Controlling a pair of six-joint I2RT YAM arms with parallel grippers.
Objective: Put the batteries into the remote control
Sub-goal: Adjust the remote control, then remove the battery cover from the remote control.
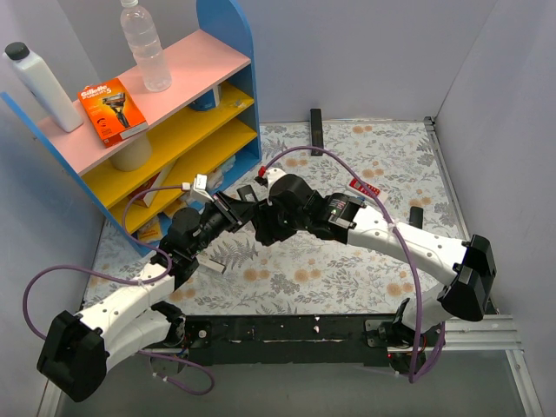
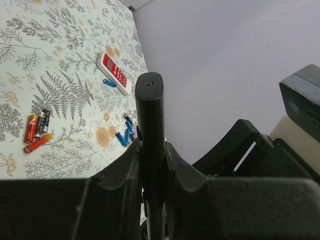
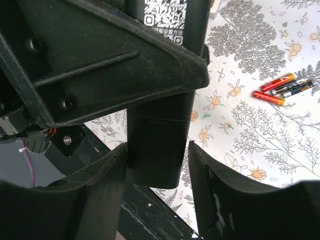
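The remote control (image 2: 150, 125) stands edge-on, clamped between the left gripper (image 2: 151, 155) fingers, and sits between the right gripper (image 3: 157, 150) fingers, with a gap at one side. On the table (image 1: 365, 148) lie the batteries (image 2: 125, 136), a second remote (image 2: 115, 73) beyond them, and other cells (image 2: 37, 131) to one side of them. A shelf (image 1: 200, 113) stands far left.
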